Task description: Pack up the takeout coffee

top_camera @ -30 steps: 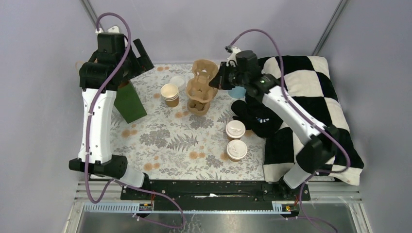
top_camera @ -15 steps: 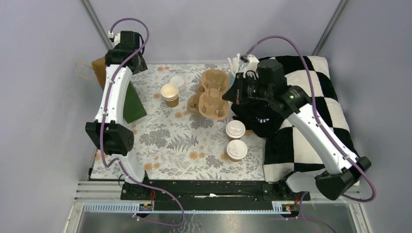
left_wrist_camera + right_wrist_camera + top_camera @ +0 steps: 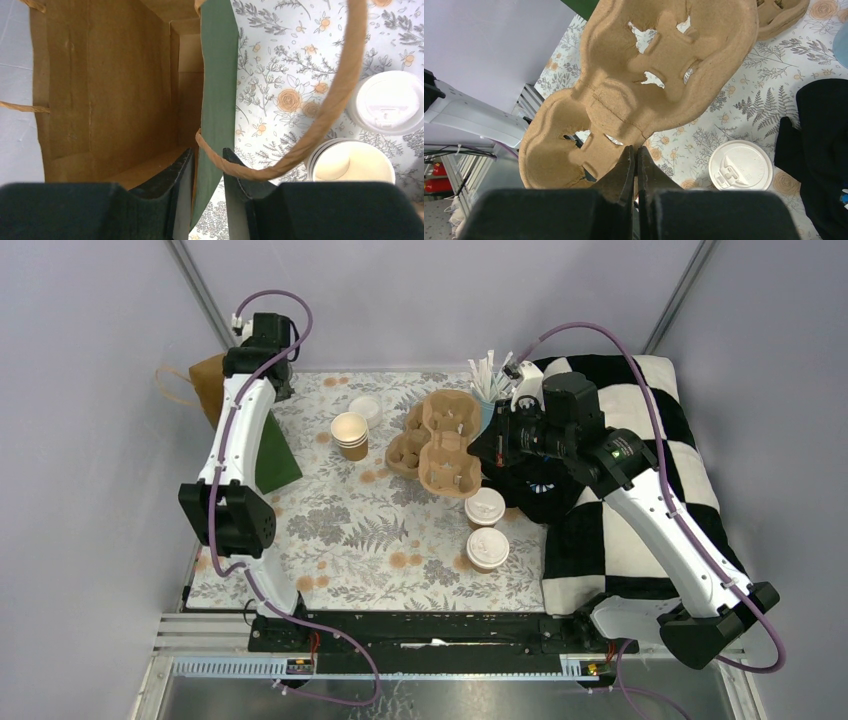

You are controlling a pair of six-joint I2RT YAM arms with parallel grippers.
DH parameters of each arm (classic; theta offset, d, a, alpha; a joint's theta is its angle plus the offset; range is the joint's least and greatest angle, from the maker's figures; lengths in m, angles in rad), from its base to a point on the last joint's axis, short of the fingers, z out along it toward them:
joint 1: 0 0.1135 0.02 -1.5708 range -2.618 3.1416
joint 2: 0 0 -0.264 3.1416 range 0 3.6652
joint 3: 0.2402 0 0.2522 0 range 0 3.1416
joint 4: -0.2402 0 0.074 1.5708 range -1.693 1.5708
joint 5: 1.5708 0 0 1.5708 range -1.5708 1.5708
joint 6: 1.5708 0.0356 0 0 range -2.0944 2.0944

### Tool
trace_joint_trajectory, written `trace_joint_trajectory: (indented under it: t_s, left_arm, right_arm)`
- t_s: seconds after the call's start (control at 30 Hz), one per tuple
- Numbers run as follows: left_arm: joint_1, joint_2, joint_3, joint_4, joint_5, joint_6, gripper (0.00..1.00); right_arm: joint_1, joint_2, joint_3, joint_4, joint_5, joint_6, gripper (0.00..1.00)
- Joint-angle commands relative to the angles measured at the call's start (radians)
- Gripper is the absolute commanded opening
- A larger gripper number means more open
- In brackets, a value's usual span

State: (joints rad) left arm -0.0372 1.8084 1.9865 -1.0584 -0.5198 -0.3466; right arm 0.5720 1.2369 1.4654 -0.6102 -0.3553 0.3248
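Two takeout coffee cups with white lids [image 3: 484,507] [image 3: 488,548] stand right of centre on the floral cloth; one lid [image 3: 740,165] shows in the right wrist view. My right gripper [image 3: 635,150] is shut on the edge of a brown pulp cup carrier [image 3: 450,440], held tilted above the cloth behind the cups. My left gripper [image 3: 207,151] hangs over the open paper bag [image 3: 265,445] at the back left. Its fingers stand on either side of the bag's green wall [image 3: 217,90] with a gap still showing, and the rope handle [image 3: 325,115] loops past them.
A stack of open paper cups [image 3: 350,433] and a loose white lid [image 3: 365,408] sit near the bag. Another carrier [image 3: 405,452] lies on the cloth. A light-blue cup of straws [image 3: 487,390], black cloth [image 3: 530,485] and a checkered cushion [image 3: 640,420] fill the right side.
The left arm stretched back to the bag's rim and its jaws narrowed around the wall. The right arm drew the carrier from upright at the back toward the lidded cups, tilting it flatter.
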Motion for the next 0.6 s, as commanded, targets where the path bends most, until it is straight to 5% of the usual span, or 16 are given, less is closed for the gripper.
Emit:
trace_joint_trajectory:
  t_s: [0.0,0.17,0.57]
  left_arm:
    - [0.007,-0.053,-0.033,0.029,0.016,0.023,0.26]
    - [-0.002,-0.091,-0.060,-0.004,0.024,0.017,0.00]
    - [-0.183,-0.432,-0.236,-0.354,-0.010,-0.313,0.00]
  right_arm:
    - [0.000,-0.009,0.016,0.014,0.002,-0.021,0.00]
    - [0.001,-0.008,0.013,0.019,-0.010,-0.011,0.00]
    - [0.000,-0.029,0.011,0.011,0.005,-0.012,0.00]
